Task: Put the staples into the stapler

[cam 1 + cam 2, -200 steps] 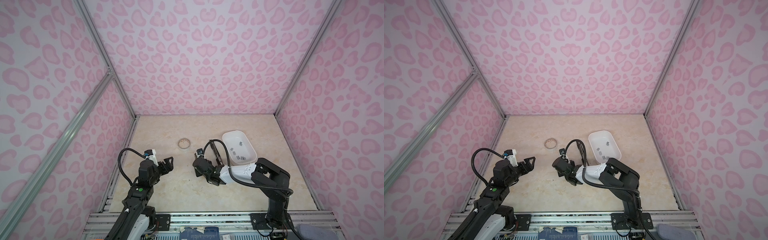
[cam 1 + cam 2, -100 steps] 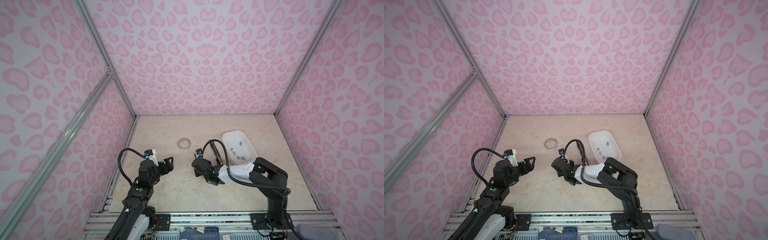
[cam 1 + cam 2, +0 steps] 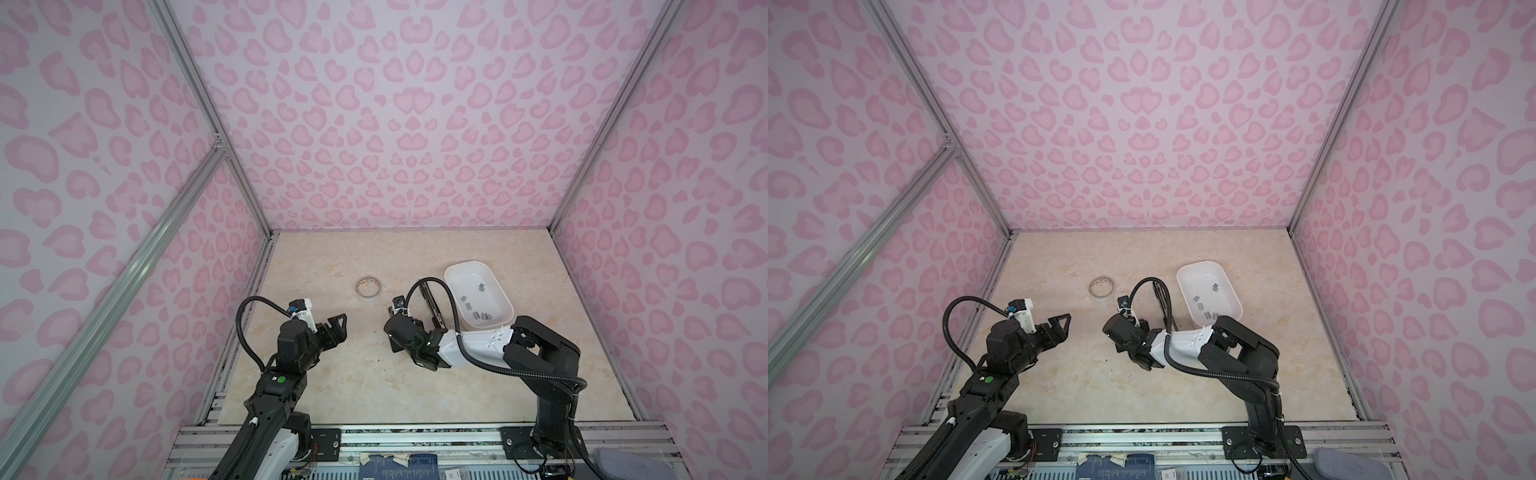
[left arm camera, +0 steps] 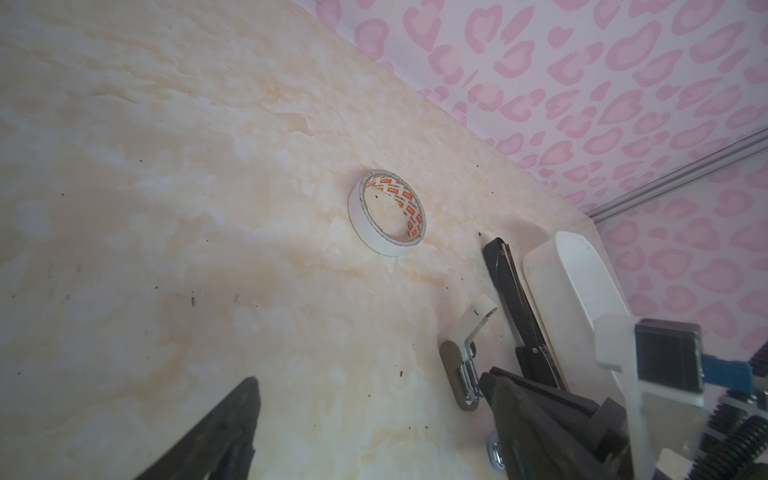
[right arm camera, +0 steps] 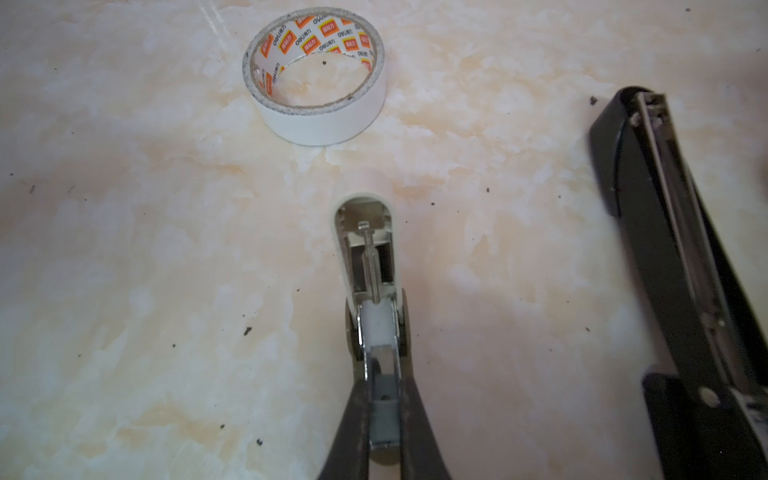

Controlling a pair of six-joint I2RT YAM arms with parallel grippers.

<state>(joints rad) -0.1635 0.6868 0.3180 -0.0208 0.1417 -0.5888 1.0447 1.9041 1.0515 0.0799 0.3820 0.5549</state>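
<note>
Here, the right gripper [image 5: 384, 390] is seen clamped on the front end of a small white stapler [image 5: 368, 257], with its two dark fingers pressed against the metal sides. The stapler's lid is swung open, so that its underside and a thin metal rod are exposed. The hinge end is pointed roughly toward a roll of tape [image 5: 316, 75]. Whether the stapler's base is touching the bench [image 5: 145, 270] cannot be told for certain.

A much longer black stapler [image 5: 665, 232] is laid open on the bench beside it, apart from the gripper. Just beyond the black stapler a white tray [image 3: 469, 275] is set. The staples [image 3: 484, 326] are found inside it as several small grey strips scattered over its floor, none of them held.

The left gripper [image 3: 336, 330] is held above the bench on the left side, well apart from every item, with jaws spread wide and nothing between them. The roll of tape is laid flat between the two arms, farther back on the bench.
</note>
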